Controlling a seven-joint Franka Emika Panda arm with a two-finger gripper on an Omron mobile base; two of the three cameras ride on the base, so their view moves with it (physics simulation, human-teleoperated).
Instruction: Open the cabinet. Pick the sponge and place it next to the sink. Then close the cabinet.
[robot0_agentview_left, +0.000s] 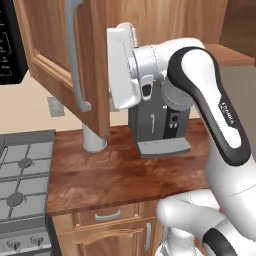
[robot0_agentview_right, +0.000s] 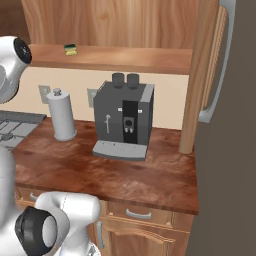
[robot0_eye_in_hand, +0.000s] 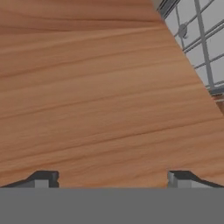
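Observation:
The cabinet (robot0_agentview_right: 115, 22) stands open, both doors swung out. A small yellow-green sponge (robot0_agentview_right: 70, 49) lies on its wooden shelf (robot0_agentview_right: 130, 59), far left. In the left base view the left door (robot0_agentview_left: 47, 45) with its grey bar handle (robot0_agentview_left: 74, 55) hangs toward the camera, and my white hand (robot0_agentview_left: 121, 67) sits right beside that door's free edge. In the hand view my gripper (robot0_eye_in_hand: 113, 180) is open, fingertips (robot0_eye_in_hand: 43, 178) wide apart, very close to a plain wood face with nothing between them. The sink is out of view.
A dark coffee machine (robot0_agentview_right: 125, 117) and a white cylinder (robot0_agentview_right: 62, 116) stand on the brown counter (robot0_agentview_right: 150, 185) under the cabinet. The right door (robot0_agentview_right: 200, 90) with its handle (robot0_agentview_right: 216, 75) juts out on the right. A stove (robot0_agentview_left: 22, 175) lies left, with a black appliance (robot0_agentview_left: 11, 42) above it.

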